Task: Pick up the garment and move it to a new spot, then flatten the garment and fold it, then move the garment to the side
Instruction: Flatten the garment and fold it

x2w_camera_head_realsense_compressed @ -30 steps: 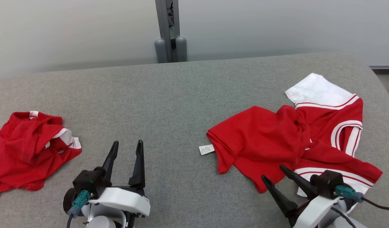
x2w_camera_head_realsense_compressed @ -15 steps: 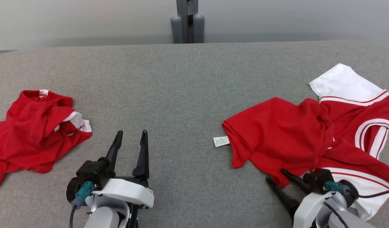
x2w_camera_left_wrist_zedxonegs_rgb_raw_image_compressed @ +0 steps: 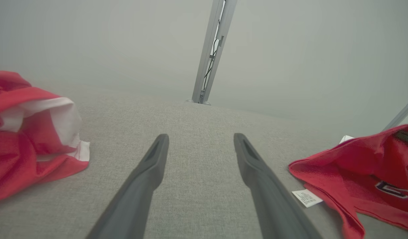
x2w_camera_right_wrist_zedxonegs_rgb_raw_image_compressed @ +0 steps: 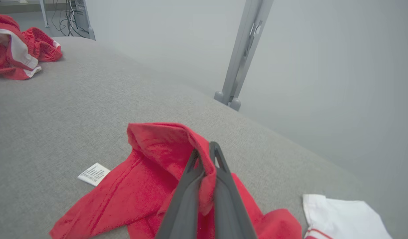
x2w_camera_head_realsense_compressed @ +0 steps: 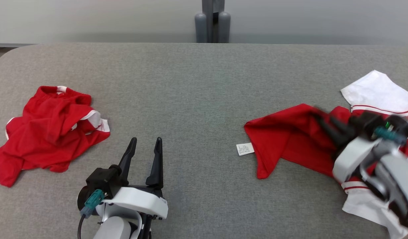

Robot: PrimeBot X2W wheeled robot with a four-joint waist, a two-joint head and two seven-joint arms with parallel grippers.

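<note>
1. The garment (x2w_camera_head_realsense_compressed: 290, 139), red with white trim, is found at the right of the grey tabletop (x2w_camera_head_realsense_compressed: 190, 93), and part of it is drawn up off the surface. Its white label (x2w_camera_head_realsense_compressed: 245, 149) lies flat on the tabletop at its left edge.
2. A red fold is pinched between the right jaws, which are closed tight on it. This hold is judged to be the pick-up that begins the move to a new spot.
3. The left jaws are held wide apart, nothing between them, low over bare tabletop at the near middle, probably kept ready for the flattening.
4. A second red heap (x2w_camera_head_realsense_compressed: 51, 129) is left untouched at the left, well apart.
5. The pinch itself is made plain by the right wrist view, where cloth is draped over the two closed fingers. In the head view that arm is blurred, and the grip cannot be read there.
6. The whole layout is given by the head view: both piles and the open middle between them. Dark lettering (x2w_camera_left_wrist_zedxonegs_rgb_raw_image_compressed: 390, 190) on the garment is caught from the left wrist view.
</note>
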